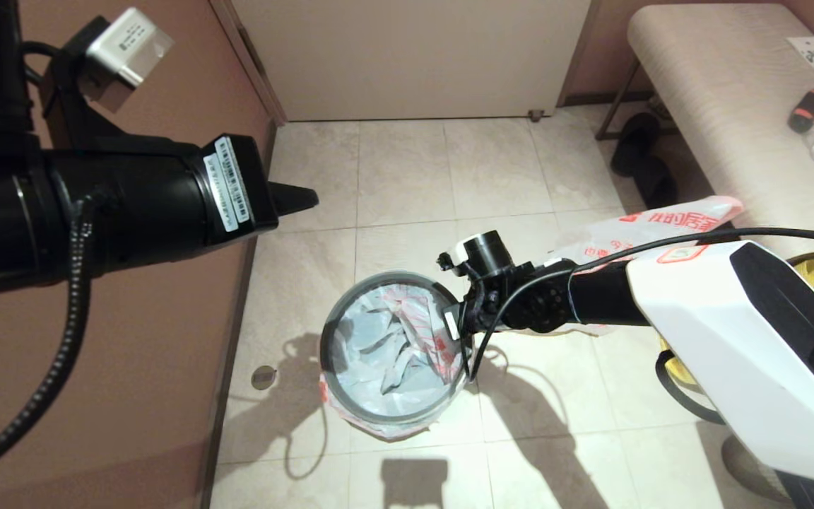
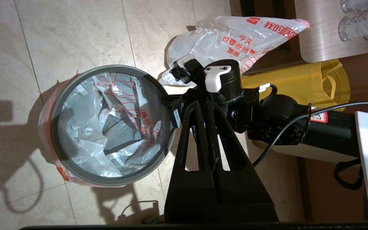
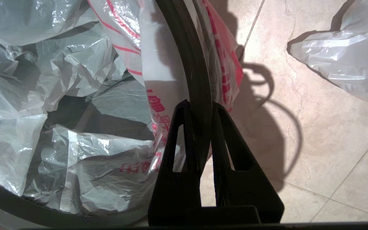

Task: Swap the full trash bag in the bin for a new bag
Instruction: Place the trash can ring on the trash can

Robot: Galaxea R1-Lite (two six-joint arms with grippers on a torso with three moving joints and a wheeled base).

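Nearest us, our left gripper (image 2: 214, 127) hung clenched and empty at far left. Our right gripper (image 3: 200, 115) pinched the grey hoop (image 1: 336, 318) on the bin's (image 1: 379, 423) right rim, over the new bag (image 1: 393, 346); the full trash bag (image 1: 647, 230) lay right.

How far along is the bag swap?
Done: the lumpy white full trash bag with red print lies on the floor, and the crinkled translucent new bag lines the round grey bin. In hand: the right gripper is shut on the thin grey hoop at the rim. Left: release it. The left gripper is parked, shut.
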